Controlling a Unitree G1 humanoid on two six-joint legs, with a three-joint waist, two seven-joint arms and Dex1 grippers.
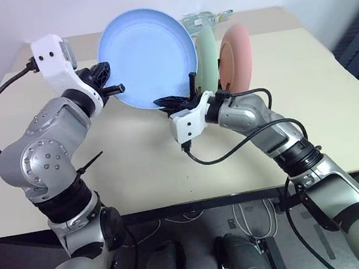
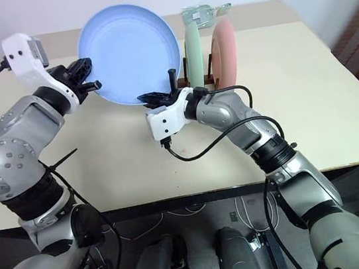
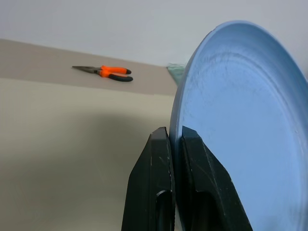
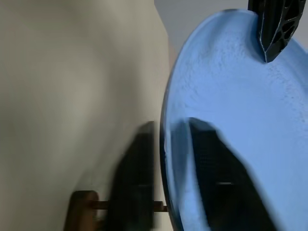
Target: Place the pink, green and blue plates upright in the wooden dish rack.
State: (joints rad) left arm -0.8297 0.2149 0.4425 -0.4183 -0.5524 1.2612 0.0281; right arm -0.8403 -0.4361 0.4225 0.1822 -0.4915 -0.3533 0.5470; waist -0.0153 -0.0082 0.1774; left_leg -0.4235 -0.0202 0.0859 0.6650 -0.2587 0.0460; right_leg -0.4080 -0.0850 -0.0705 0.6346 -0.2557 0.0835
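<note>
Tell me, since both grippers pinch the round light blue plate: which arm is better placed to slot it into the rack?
Probably the right. The right gripper grips the light blue plate on its edge nearest the dark wooden rack, beside the green plate; the left gripper holds the far edge.

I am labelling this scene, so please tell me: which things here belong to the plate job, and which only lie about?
Part of the job:
- blue plate, gripped at its rim by left hand and right hand
- green plate, upright in wooden dish rack
- pink plate, upright in rack

Lying about:
- orange-handled pliers on table
- clear object behind rack
</note>
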